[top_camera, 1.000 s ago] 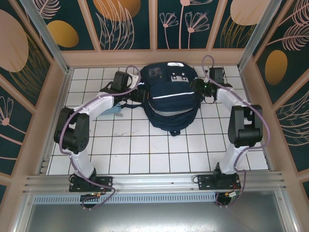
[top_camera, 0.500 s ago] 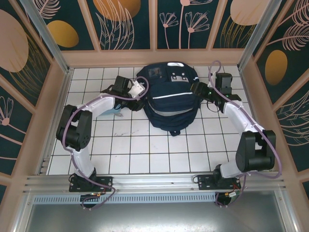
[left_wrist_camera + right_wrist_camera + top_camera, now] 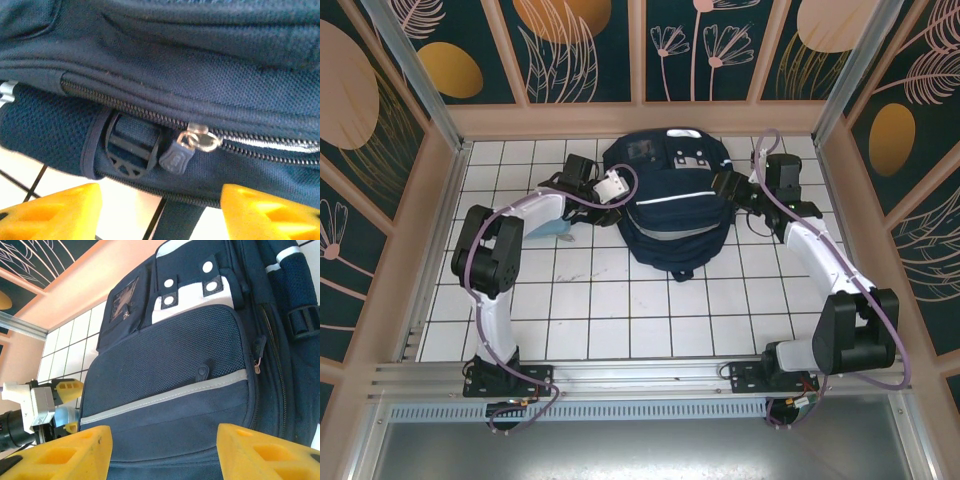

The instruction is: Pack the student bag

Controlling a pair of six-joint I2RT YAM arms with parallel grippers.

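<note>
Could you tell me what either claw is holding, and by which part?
Nothing is held: left claw and right claw are open, facing the student bag.

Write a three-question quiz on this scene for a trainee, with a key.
1. True or false: the left gripper is shut on the zipper pull.
2. In the top view, where is the right gripper relative to the student bag? A. at its near edge B. at its right side C. above its middle
3. Fill in: the bag's light patches carry ___ white round dots.
Key: 1. False; its fingers are apart and the pull lies untouched ahead of them. 2. B. 3. four.
</note>
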